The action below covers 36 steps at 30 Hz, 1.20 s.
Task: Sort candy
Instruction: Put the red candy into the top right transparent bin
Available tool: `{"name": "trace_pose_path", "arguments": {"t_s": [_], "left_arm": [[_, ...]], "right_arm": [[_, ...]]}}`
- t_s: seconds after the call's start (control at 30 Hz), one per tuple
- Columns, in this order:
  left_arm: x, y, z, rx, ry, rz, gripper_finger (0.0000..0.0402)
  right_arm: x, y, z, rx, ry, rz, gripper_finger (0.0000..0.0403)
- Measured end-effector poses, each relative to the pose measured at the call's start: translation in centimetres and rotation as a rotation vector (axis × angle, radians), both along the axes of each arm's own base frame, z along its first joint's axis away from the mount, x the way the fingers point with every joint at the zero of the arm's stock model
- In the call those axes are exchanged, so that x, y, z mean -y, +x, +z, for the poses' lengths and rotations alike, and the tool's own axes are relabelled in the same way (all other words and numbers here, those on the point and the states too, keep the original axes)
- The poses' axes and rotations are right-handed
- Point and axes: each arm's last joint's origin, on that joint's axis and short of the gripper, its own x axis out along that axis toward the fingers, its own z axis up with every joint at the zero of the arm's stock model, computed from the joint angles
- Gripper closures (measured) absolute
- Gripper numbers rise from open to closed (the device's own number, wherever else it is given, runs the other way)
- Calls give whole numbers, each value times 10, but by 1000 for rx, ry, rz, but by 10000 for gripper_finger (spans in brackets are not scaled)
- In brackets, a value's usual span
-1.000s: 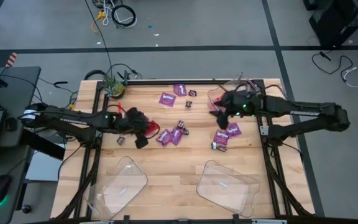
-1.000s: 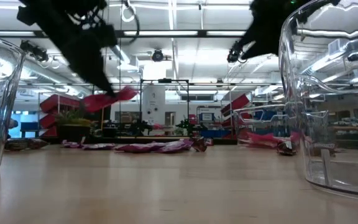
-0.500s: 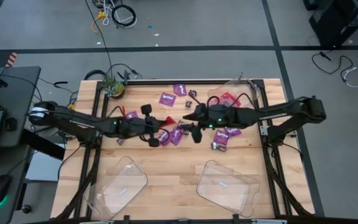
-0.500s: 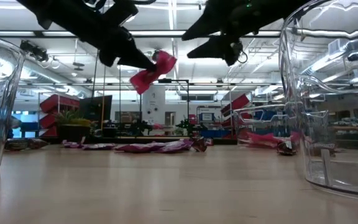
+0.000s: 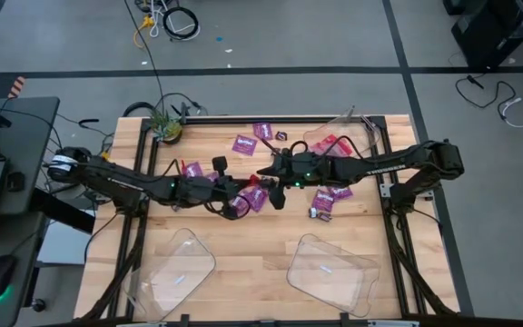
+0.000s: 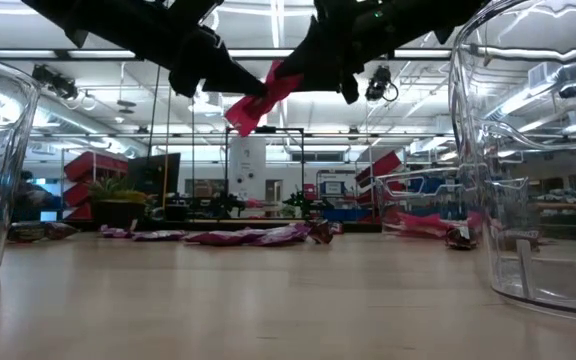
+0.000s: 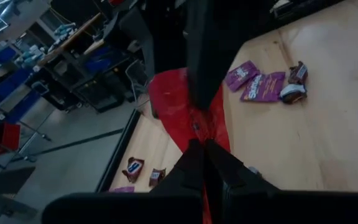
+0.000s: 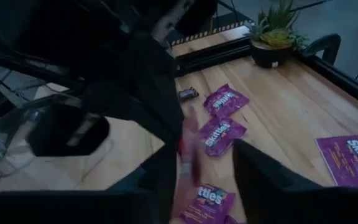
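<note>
One red packet (image 6: 260,98) between two pincers (midair).

Two slender matte-black jointed arms, small green indicator lights mid-arm, white lettering along right arm (image 5: 384,166), dark two-finger grippers.

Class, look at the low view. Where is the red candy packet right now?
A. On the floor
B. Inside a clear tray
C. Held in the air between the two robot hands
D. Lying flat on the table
C: the red packet hangs above the table, pinched by the left hand with the right hand at its other end.
</note>
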Motion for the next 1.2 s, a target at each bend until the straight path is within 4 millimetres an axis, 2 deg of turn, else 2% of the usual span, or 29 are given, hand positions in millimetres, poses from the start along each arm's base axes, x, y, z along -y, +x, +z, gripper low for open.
{"name": "trace_pose_path", "arguments": {"t_s": [0.17, 0.2, 0.43, 0.6, 0.7, 0.83, 1.03, 1.2], "left_arm": [[3, 0, 1, 15, -6, -6, 394], [3, 0, 2, 9, -6, -7, 389], [4, 3, 10, 19, -20, -11, 326], [4, 4, 14, 45, -22, -2, 270], [3, 3, 16, 74, -19, 17, 253], [1, -4, 5, 165, -69, 31, 257], [0, -19, -13, 272, -102, -4, 299], [-1, -26, -19, 284, -129, -4, 348]], "right_arm": [[-1, -1, -2, -33, -23, 30, 381], [-1, -1, -2, -36, -32, 34, 391], [1, -4, -2, -66, -64, 18, 400], [4, -17, 10, -88, -94, -33, 402], [8, -33, 22, -115, -132, -101, 402], [22, -63, 39, -189, -173, -244, 403], [59, -117, 56, -288, -129, -479, 403], [92, -159, 60, -351, -46, -682, 403]]}}
